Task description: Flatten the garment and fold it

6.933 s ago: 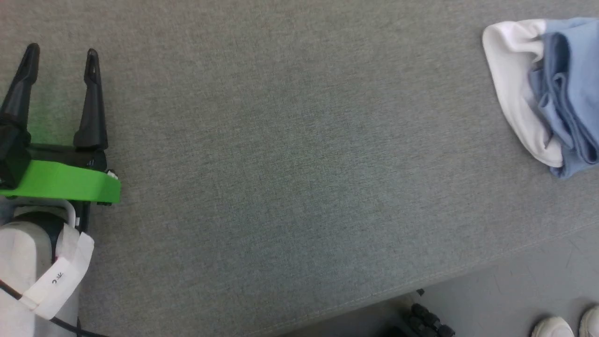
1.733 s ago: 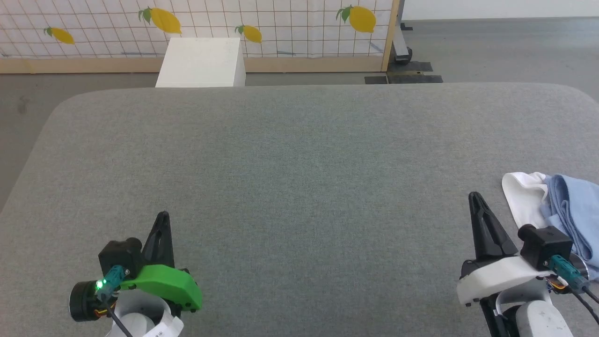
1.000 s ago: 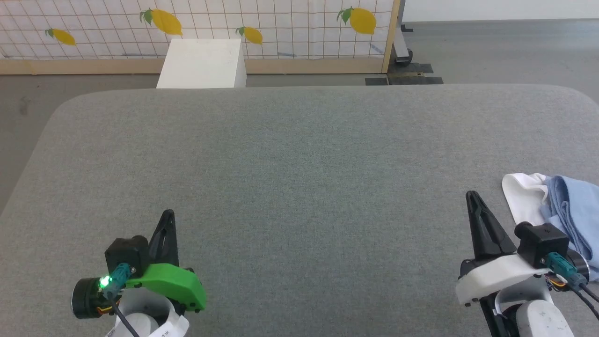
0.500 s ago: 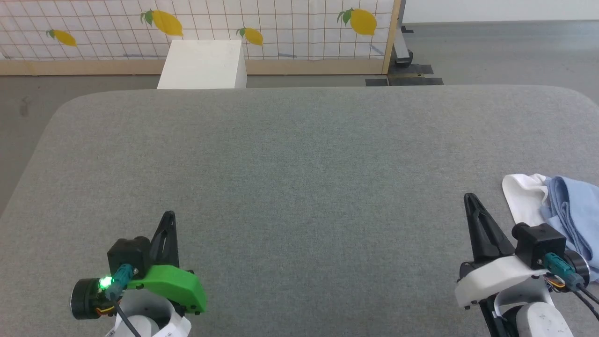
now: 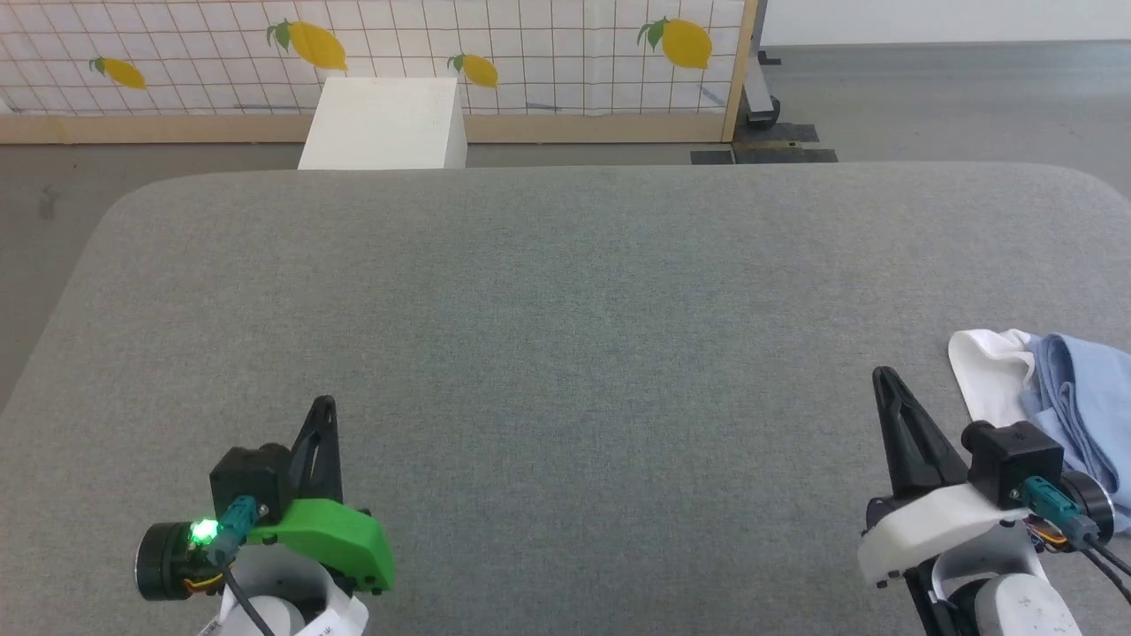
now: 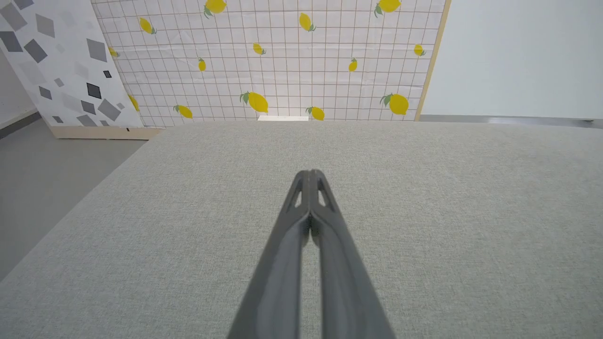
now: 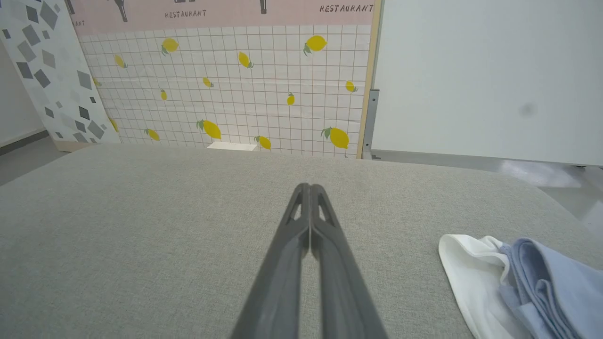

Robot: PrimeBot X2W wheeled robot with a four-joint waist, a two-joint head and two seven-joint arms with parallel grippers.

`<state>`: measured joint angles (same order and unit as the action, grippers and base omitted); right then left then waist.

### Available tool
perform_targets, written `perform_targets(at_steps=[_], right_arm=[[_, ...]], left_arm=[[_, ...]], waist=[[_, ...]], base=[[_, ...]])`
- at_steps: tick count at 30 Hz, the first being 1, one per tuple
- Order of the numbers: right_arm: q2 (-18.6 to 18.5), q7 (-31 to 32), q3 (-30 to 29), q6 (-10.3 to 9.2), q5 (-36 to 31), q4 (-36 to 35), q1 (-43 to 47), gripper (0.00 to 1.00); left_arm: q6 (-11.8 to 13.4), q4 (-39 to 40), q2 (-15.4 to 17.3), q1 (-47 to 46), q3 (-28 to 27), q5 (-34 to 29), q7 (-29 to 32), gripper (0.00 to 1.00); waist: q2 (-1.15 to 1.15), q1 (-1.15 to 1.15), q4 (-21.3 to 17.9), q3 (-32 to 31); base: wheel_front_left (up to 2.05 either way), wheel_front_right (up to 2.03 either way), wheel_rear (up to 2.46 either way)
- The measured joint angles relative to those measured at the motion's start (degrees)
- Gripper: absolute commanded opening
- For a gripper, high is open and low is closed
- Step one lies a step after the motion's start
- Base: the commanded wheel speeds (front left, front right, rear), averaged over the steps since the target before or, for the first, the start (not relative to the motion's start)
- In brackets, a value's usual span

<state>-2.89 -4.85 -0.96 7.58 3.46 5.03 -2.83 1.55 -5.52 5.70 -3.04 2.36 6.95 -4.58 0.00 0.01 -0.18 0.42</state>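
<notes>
**Shirt bunched at the table's right edge, both grippers clenched**

We see only part of the shirt (image 5: 1082, 397). It lies crumpled in soft light blue folds at the near right of the table (image 5: 565, 291), and the head view's right edge cuts it off. The camera block on the right arm covers its near end. A smooth white cloth (image 5: 985, 375) curls around its left side and touches it; we cannot tell whether the two are one piece. Collar, buttons and lettering are lost to us in the folds.

The left gripper (image 5: 324, 406) stands over the near left of the table, its two dark fingers pressed together tip to tip with nothing between them. The right gripper (image 5: 879, 378), just beside the white cloth but apart from it, is clenched the same way. Neither tip touches the table. Both arms run off the bottom edge.

The table is wide, with rounded far corners and a matt grey woven covering. Beyond its far edge a white box (image 5: 382, 124) stands on the grey floor (image 5: 928, 97), its lower part hidden by the table. Behind it is a screen (image 5: 548, 44) printed with white tiles and yellow lemons, framed by a wood-coloured post (image 5: 740, 71). In the left wrist view a panel (image 6: 61, 61) with grey diamond shapes leans at the left. In the right wrist view a plain pale wall (image 7: 485, 80) stands to the right of the screen, and a pink band reading RESTAURANT is cut by the top edge.

The left wrist wears a green plastic cover (image 5: 331, 539), the right a white cover (image 5: 923, 530).
</notes>
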Motion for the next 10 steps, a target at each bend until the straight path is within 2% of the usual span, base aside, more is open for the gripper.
perform_targets(at_steps=[10], right_arm=[[0.0, 1.0, 0.2, 0.00, -0.6, -1.0, 0.6, 0.00]], left_arm=[[-0.2, 1.2, -0.6, 0.7, -0.5, -1.8, 1.0, 0.00]], waist=[[0.00, 0.00, 0.0, -0.1]], base=[[0.00, 0.00, 0.00]])
